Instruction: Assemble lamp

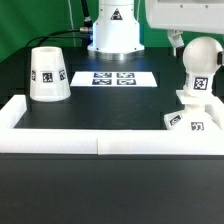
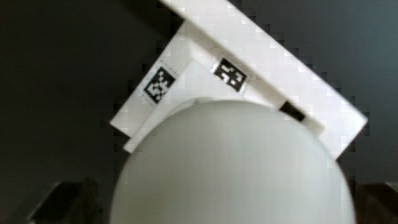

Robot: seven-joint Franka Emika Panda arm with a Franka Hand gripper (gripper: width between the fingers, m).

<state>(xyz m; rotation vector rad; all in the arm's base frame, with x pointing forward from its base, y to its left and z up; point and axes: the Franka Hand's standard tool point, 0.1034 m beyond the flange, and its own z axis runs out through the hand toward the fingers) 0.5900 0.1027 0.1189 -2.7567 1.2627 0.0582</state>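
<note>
The white rounded bulb [image 1: 201,66] stands upright over the squat tagged base [image 1: 190,121] at the exterior view's right, its narrow foot at the base's top. Whether it is seated I cannot tell. My gripper [image 1: 197,48] comes down from the upper right and is opening around the bulb's upper part. In the wrist view the bulb [image 2: 224,160] fills the space between the dark fingers [image 2: 64,203] of my gripper [image 2: 222,208], with the base [image 2: 192,75] below it. The cone-shaped shade [image 1: 49,73] stands alone at the exterior view's left.
A raised white wall [image 1: 100,143] borders the black table along the front and both sides, and the base sits close to it [image 2: 267,50]. The marker board [image 1: 114,78] lies flat at the middle back, in front of the white robot pedestal [image 1: 112,28].
</note>
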